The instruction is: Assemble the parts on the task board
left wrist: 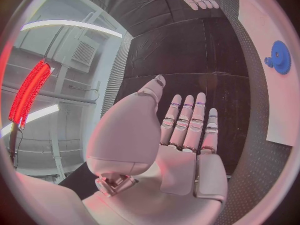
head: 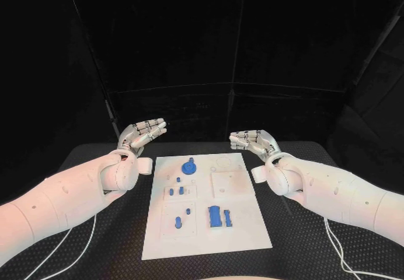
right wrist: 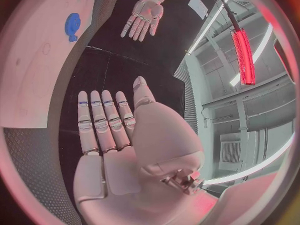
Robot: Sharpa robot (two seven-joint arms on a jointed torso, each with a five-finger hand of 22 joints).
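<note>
Centre frame, the white board (head: pixel 208 204) carries blue parts (head: pixel 219 217) and a gear (head: pixel 190 168) lying or standing on it, seating unclear, while left hand (head: pixel 141 134) and right hand (head: pixel 254 142) hover flat, fingers extended, holding nothing, beyond its far edge.

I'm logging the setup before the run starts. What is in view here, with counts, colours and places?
table: one, black, under everything.
task board: one, white, lying flat mid-table between the two arms.
gear-shaped part: one, blue, round, at the board's far end.
small parts: several, blue, in the board's middle, exact count too small to tell.
block-like parts: a blue cluster at the board's near right.
peg-like part: one, blue, near left of the board.
cables: white, on the table beside each arm.
left hand: silver, fingers extended, empty, raised beyond the board's far left corner.
right hand: silver, fingers extended, empty, beyond the far right corner.
</note>
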